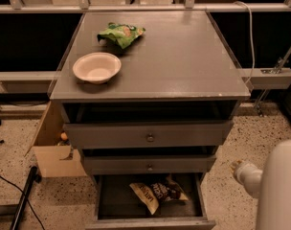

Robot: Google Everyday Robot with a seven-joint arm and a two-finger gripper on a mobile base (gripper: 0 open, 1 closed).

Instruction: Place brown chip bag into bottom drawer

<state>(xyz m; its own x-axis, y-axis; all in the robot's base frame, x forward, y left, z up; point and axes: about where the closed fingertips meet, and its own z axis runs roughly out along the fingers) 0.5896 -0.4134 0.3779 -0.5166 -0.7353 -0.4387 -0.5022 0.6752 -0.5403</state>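
- Speckled floor point(11, 143) under a grey cabinet point(184, 135).
- The brown chip bag point(155, 194) lies in the cabinet's open bottom drawer point(114, 202), so placing looks done.
- The gripper is in sight, but I cannot tell its state. It shows with the arm point(282, 190), right of the cabinet.
- Next: probably back away.

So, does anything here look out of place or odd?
The deep grey bottom drawer stands pulled out, with the crinkly brown chip bag lying slanted inside. The gripper is in view with the white arm at lower right.

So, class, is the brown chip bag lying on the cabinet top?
No, the brown chip bag lies inside the open bottom drawer; the gripper is to the right of the cabinet.
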